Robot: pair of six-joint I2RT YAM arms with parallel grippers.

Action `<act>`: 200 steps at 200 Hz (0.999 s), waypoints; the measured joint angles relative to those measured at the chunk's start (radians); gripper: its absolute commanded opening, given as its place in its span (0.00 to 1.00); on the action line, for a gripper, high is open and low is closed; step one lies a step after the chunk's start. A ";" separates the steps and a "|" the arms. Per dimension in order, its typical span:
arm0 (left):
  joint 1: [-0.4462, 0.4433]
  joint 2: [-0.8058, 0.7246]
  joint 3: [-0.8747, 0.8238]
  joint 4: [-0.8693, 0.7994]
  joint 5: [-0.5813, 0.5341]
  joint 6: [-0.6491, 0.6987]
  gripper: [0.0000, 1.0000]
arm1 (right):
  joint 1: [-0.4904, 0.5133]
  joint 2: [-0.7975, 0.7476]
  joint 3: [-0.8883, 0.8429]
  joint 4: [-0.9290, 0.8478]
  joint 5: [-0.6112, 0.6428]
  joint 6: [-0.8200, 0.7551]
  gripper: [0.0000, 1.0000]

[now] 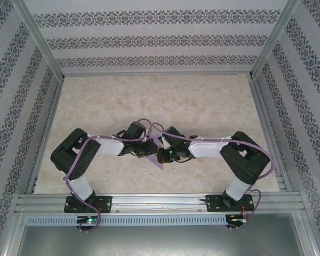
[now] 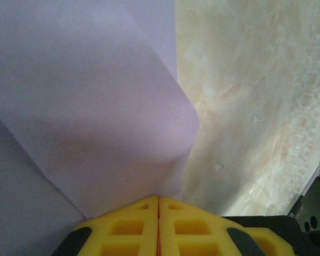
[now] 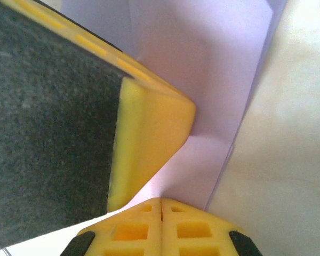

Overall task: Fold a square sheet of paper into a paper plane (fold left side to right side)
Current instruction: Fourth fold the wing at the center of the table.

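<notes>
At the middle of the table [image 1: 149, 101] sits the creased lavender sheet of paper [image 1: 160, 160]; your left gripper [image 2: 159, 200] has its jaws clamped on one edge. Your right gripper [image 3: 161, 202], jaws together, pinches it just alongside.

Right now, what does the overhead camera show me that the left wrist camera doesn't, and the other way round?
Overhead: the left arm and right arm reaching inward from the near rail, with patterned walls around the table.
Left wrist: a close look at the left tool, its yellow fingers shut on the lavender paper, a curled flap lying over a flatter layer, and small chips in the tabletop.
Shared: the lavender paper and the pale marbled table.
</notes>
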 measured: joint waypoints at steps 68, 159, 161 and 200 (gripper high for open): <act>0.059 0.025 0.014 -0.001 0.069 0.023 0.09 | 0.002 0.010 0.006 0.024 0.000 -0.003 0.00; 0.108 0.064 0.069 -0.032 0.099 0.060 0.09 | 0.002 0.016 0.006 0.044 0.000 -0.003 0.00; 0.109 0.064 0.071 -0.033 0.099 0.062 0.09 | 0.002 0.016 0.006 0.044 0.000 -0.003 0.00; 0.126 0.081 0.104 -0.068 0.100 0.080 0.09 | 0.002 0.019 0.009 0.043 -0.001 -0.003 0.00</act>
